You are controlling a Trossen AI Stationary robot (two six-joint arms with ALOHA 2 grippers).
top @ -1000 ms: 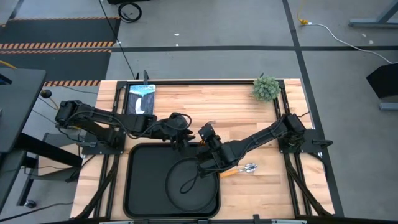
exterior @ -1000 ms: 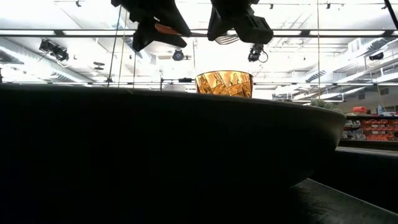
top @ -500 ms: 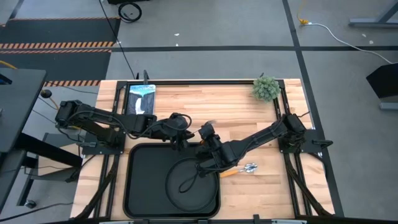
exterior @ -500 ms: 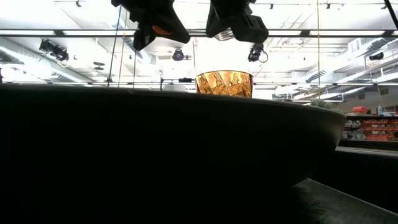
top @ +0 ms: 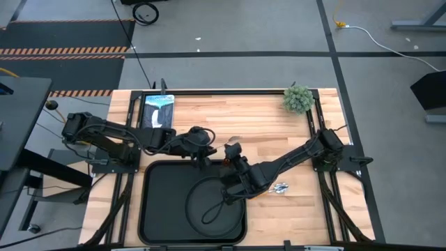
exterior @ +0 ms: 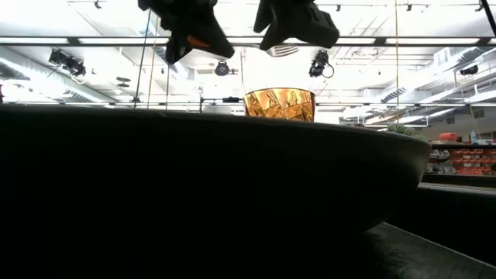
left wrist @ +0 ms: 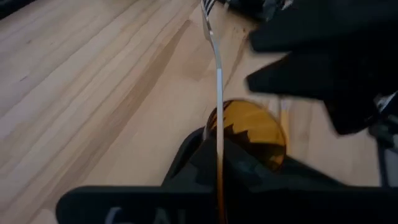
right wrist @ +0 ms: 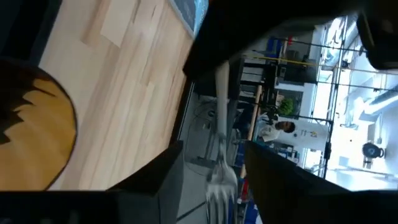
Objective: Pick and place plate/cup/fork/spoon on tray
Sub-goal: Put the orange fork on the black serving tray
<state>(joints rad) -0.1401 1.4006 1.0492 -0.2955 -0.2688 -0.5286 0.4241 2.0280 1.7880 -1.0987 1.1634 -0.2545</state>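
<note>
My left gripper (top: 206, 151) is shut on the fork (left wrist: 217, 81) above the table, just past the tray's (top: 157, 209) far rim. My right gripper (right wrist: 221, 186) stands open, one finger on either side of the fork's tines (right wrist: 221, 179), apart from them. The amber cup (exterior: 279, 103) stands on the tray below both grippers and is hidden in the high view. The round black plate (top: 233, 213) lies on the tray's right half. The spoon (top: 280, 187) lies on the table to the right of the tray. My left gripper pinches the fork between its two fingers at the handle end, where a bit of orange (exterior: 200, 39) shows. The silver shaft (left wrist: 219, 146) comes out from between the fingers, along them. The fork is lifted clear and about level above the cup, tines (exterior: 284, 49) toward my right gripper.
A small green plant (top: 298, 99) stands at the table's far right and a flat printed pad (top: 157, 110) lies at the far left. A cable loop (top: 209, 202) from the right arm hangs over the plate. A person (right wrist: 283, 130) shows in the room beyond the table.
My right gripper has spread its fingers and let go of the fork's tine end. The fork stays level above the cup, now carried by my left gripper alone.
</note>
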